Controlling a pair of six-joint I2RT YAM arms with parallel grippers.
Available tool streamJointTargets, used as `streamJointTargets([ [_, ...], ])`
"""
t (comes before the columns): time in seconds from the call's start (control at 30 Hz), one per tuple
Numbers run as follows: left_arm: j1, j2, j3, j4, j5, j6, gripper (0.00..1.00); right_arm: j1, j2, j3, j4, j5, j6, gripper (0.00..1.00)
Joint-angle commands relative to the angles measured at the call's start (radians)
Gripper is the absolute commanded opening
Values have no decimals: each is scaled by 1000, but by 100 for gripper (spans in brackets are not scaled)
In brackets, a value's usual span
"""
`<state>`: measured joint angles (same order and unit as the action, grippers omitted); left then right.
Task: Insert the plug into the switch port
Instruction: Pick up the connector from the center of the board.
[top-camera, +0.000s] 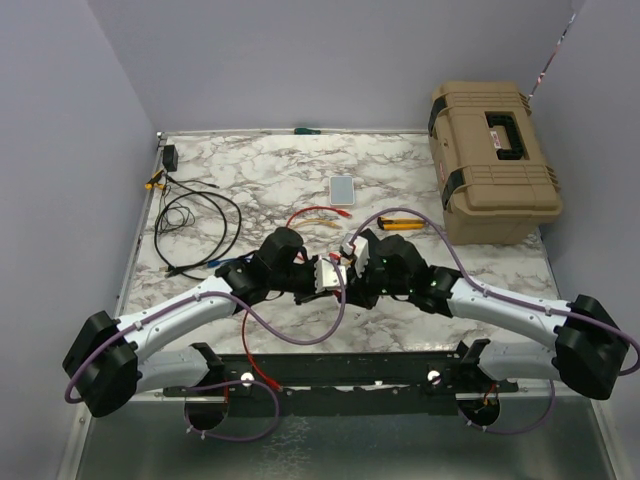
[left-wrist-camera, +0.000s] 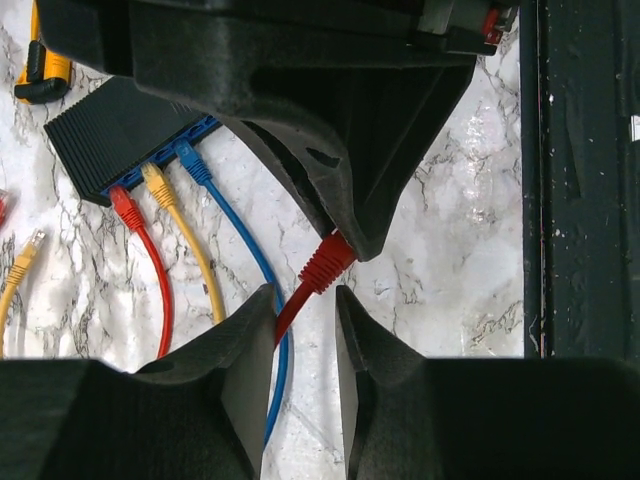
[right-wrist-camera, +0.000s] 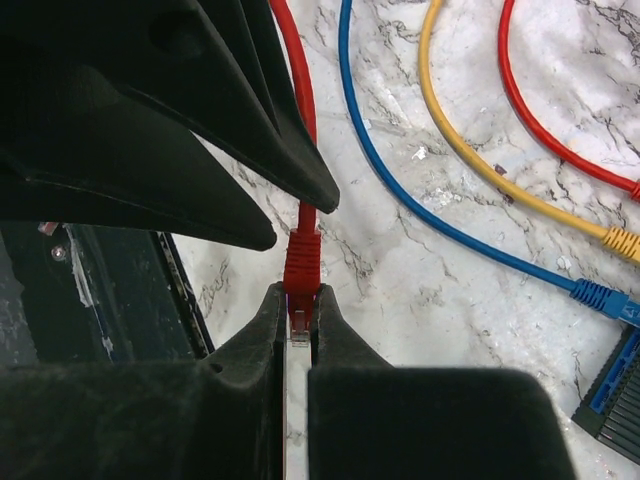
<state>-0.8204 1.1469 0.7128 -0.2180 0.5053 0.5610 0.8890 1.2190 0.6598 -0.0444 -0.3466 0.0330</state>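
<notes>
Plug (right-wrist-camera: 301, 268) tight between right fingers (right-wrist-camera: 345, 365), left fingers (left-wrist-camera: 235, 365) apart around cable (left-wrist-camera: 288, 315), over marbled table (top-camera: 270, 165), grey walls (top-camera: 300, 60)

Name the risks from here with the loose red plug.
1. The right claw grips the red plug only by its tip; a tug from the left claw, astride its cable, could twist it loose.
2. The switch already holds three plugs, so it could meet a blocked port.

Pale lilac walls (top-camera: 300, 60) enclose a white marble-patterned table (top-camera: 270, 170).
</notes>
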Motion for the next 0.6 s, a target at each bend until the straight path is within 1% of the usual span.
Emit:
streamJointTargets([
  [0.0, -4, -33, 19, -21, -23, -1, 31, 7, -39, -16, 68, -9, 2, 2],
  [0.1, -2, -73, 4, -21, -69, 6, 34, 7, -40, -19, 72, -8, 2, 2],
  [0.27, -2, -79, 0, -20, -79, -10, 39, 7, -30, -17, 72, -22, 2, 2],
  [0.43, 1, -62, 9, -19, -39, -16, 43, 7, -28, -16, 73, -23, 2, 2],
  [0.57, 0, -37, 5, -20, -6, -23, 44, 7, -40, -23, 80, -16, 2, 2],
])
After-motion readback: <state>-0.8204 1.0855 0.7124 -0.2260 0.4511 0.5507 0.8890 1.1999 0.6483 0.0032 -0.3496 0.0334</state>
